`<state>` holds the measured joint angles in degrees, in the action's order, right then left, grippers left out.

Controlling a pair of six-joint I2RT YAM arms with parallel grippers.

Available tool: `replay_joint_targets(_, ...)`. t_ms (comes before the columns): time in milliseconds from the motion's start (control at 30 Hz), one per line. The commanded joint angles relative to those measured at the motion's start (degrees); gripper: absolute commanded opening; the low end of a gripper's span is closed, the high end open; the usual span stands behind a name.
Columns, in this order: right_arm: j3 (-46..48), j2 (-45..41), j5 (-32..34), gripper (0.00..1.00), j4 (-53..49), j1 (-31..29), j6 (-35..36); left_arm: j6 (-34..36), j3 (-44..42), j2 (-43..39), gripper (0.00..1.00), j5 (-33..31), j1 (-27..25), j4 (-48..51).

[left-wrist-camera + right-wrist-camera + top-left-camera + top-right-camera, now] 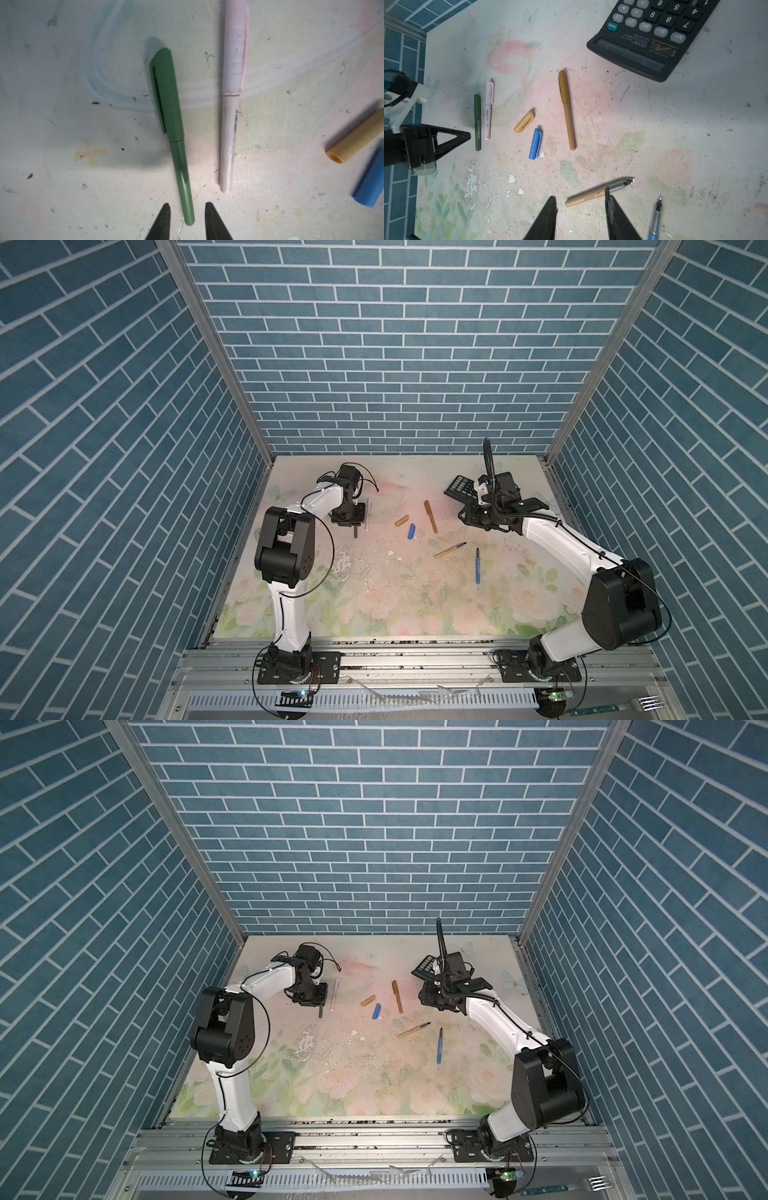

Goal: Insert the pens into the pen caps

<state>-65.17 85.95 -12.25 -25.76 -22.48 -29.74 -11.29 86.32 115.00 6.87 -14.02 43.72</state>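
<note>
Pens capped at far left of table (62, 124): green pen (176, 149), pink pen (230, 124), side by side. Left tool (187, 204) apart, straddling green pen's near end. Right tool (580, 195) apart, empty, by calculator (643, 47) far right.

White-shelled arms (320, 502) with black joints (286, 547), black cables (490, 464), black triangular end effector fingers (164, 220)

The table (415, 614) carries a faded floral print of pale pink roses and green leaves on cream, flecked with white chips. The walls (395, 344) are blue brick with white joints. Far left are a green pen (172, 133) and a pale pink pen (232, 104). In the middle are a tan cap (524, 121), a blue cap (535, 143) and a brown pen (567, 110). Nearer are a tan pen (583, 199) and a blue pen (478, 568), both dark-tipped. The calculator (654, 31) is black with grey keys.
</note>
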Motion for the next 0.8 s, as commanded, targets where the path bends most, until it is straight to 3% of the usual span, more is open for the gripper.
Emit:
replay_joint_targets(0,0.57,-3.14,0.42,0.41,-2.94,0.20,-0.67,0.75,1.79,0.02,0.31,0.14,0.13,2.56)
replay_joint_targets(133,0.78,-4.94,1.91,0.41,-4.83,0.24,-0.19,0.52,2.08,-4.35,0.31,1.72,-0.57,2.51)
replay_joint_targets(267,0.59,-5.07,7.58,0.40,-9.71,0.22,-0.58,0.94,0.61,-11.13,0.33,2.51,-2.39,0.77)
replay_joint_targets(433,1.92,-5.20,12.43,0.35,-12.03,0.18,-2.00,0.70,-1.19,-15.51,0.36,3.01,-6.95,-1.21)
replay_joint_targets(633,5.73,-6.12,13.88,0.30,-12.45,1.07,-4.91,0.43,-2.01,-13.30,0.36,2.08,-17.43,-2.94)
replay_joint_targets(767,9.14,-8.34,13.42,0.27,-11.95,3.61,-5.51,3.91,0.43,-7.72,0.36,1.19,-26.32,-4.26)
